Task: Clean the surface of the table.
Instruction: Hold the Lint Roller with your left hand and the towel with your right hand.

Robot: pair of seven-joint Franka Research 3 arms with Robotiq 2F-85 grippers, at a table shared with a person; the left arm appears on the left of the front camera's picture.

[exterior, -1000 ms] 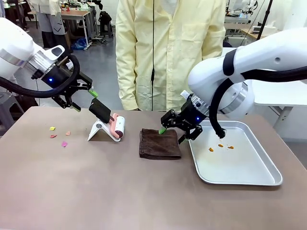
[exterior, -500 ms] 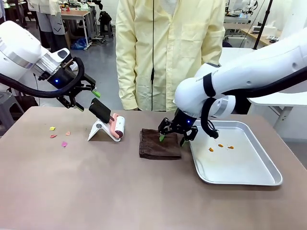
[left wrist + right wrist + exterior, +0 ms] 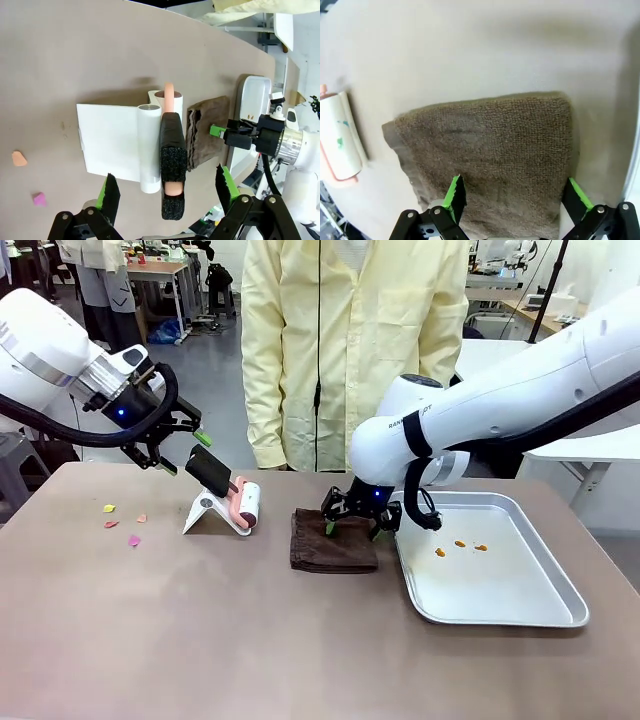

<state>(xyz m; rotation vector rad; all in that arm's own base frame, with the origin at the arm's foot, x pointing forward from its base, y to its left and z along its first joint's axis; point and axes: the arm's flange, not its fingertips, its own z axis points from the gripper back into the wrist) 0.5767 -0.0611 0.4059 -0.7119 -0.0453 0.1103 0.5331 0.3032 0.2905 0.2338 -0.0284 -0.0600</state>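
A person in a yellow coat point(image 3: 350, 350) is standing behind a folded brown cloth point(image 3: 330, 545), which is lying between a lint roller point(image 3: 249, 502) on a white stand point(image 3: 205, 512) and a silver tray point(image 3: 500, 590) holding orange crumbs point(image 3: 440, 552).

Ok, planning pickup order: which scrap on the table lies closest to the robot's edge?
The pink scrap; the yellow scrap, orange scrap and red scrap lie farther back.

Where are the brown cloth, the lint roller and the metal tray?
Cloth point(image 3: 333, 542): front view, middle of its folded top.
Lint roller point(image 3: 248, 506): front view, its white roll.
Tray point(image 3: 500, 585): front view, bare floor.
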